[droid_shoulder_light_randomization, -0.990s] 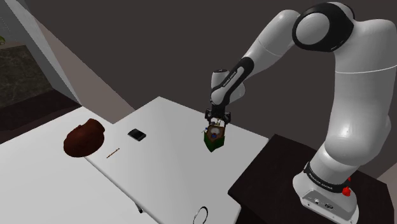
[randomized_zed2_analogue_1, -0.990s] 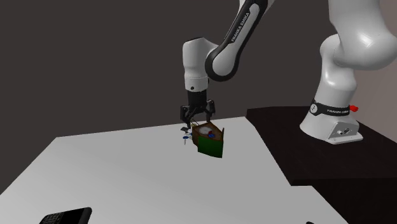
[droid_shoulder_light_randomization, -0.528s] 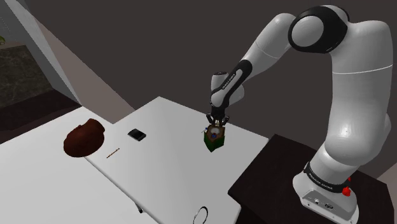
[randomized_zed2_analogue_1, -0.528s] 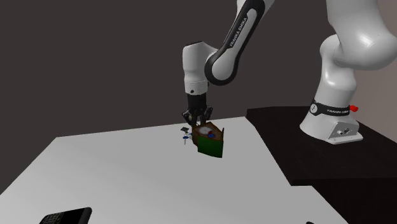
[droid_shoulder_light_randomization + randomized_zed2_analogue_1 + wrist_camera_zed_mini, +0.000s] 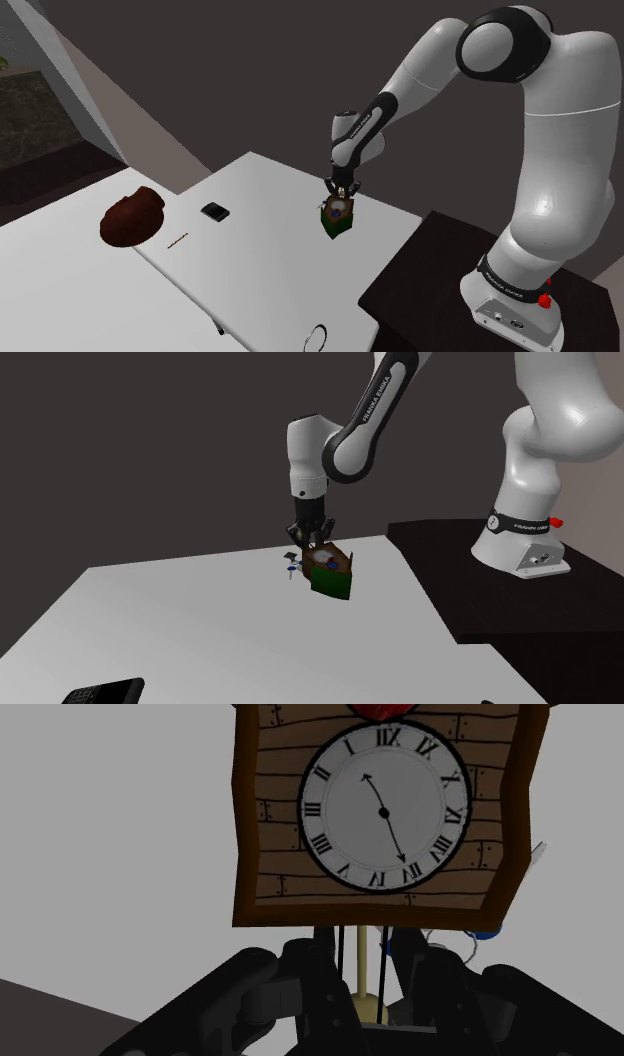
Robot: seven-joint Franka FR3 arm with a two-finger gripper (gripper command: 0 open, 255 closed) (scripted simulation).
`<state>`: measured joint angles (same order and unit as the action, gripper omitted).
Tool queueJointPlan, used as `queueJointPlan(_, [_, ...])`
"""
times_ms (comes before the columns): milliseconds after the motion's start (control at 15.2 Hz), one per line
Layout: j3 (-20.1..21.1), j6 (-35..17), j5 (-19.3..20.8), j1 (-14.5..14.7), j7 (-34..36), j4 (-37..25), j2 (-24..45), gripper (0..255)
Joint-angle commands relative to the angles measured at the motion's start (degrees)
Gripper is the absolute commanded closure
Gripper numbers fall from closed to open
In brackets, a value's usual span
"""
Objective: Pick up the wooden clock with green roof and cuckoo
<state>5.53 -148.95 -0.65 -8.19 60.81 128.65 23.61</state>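
Wrist view, lower centre: the gripper (image 5: 360,989) grips the clock (image 5: 385,809) by its thin hanging end, so lift slowly and straight.

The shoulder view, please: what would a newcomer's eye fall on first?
The white arm arches over the white table, its gripper shut on the green-roofed clock at the table's end nearer the stand. The wrist view shows the clock's Roman-numeral dial on brown planks; a reddish-brown lump lies at the shoulder view's left.
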Motion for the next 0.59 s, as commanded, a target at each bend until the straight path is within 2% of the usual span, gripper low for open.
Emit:
queueJointPlan(0, [0.10,1.08,-0.12,-0.04,0.01,0.14,-1.25,255])
queueJointPlan(528, [0.48,6.30,-0.70,-0.35,-0.21,0.39,-6.73,255])
